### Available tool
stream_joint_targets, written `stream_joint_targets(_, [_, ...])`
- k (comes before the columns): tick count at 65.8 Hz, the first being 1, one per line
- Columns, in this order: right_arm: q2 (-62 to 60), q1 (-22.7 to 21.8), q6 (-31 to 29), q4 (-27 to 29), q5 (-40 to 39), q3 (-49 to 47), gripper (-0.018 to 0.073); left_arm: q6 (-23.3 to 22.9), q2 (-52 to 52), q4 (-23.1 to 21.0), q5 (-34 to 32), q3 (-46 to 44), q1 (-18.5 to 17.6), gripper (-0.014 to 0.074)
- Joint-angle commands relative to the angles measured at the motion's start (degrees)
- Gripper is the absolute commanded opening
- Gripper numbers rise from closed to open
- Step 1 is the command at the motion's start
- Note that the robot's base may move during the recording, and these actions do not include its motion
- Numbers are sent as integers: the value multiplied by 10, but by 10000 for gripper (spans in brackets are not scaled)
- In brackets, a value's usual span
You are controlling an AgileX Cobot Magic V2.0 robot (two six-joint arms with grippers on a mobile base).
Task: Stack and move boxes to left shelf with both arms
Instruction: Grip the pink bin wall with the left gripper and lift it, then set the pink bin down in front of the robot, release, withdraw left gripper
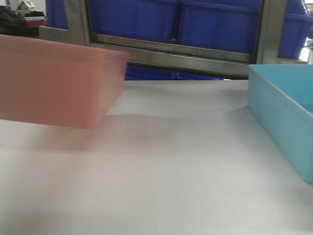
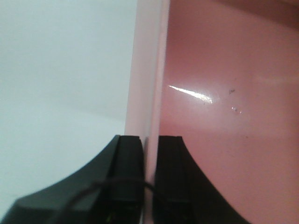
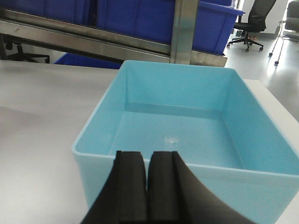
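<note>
The pale counter (image 1: pixel 171 186) spreads under and ahead of both tools. Beyond them, at its far edge, stands a steel rack (image 1: pixel 195 58) with dark blue bins (image 1: pixel 146 19) on it.

The salmon pink box (image 1: pixel 49 78) is with the left tool. In the front view it is blurred, its base sloping slightly and seemingly clear of the counter, with a shadow beneath. From the wrist, the gripped wall runs straight away from the tool and the box's glossy inside lies to the tool's right, bare counter to its left. Which side is the long one cannot be told.

The light blue box (image 3: pixel 177 84) sits flat on the counter directly ahead of the right tool, opening upward, near wall square to the tool. Foreshortening hides its long axis.

The left tool (image 2: pixel 150 144) is clamped on the pink box's wall, one finger outside and one inside. The right tool (image 3: pixel 148 156) has its fingers pressed together, holding nothing, at the blue box's near rim.
</note>
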Motion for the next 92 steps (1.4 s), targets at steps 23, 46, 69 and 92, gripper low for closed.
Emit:
stream_joint_targets(23, [-5, -4, -2, -2, -54, -11, 56, -115, 27, -39, -112, -21, -166, -3])
stream_joint_targets(46, [-5, -4, -2, -2, -57, -11, 56, -164, 134, -39, -143, -21, -225, -3])
stream_joint_targets(69, [-5, -4, -2, -2, -57, -11, 56, -198, 156, -41, -159, -21, -225, -3])
stream_joint_targets(92, [-5, -4, -2, -2, -57, -11, 56, -185, 156, -57, -142, -21, -225, 3])
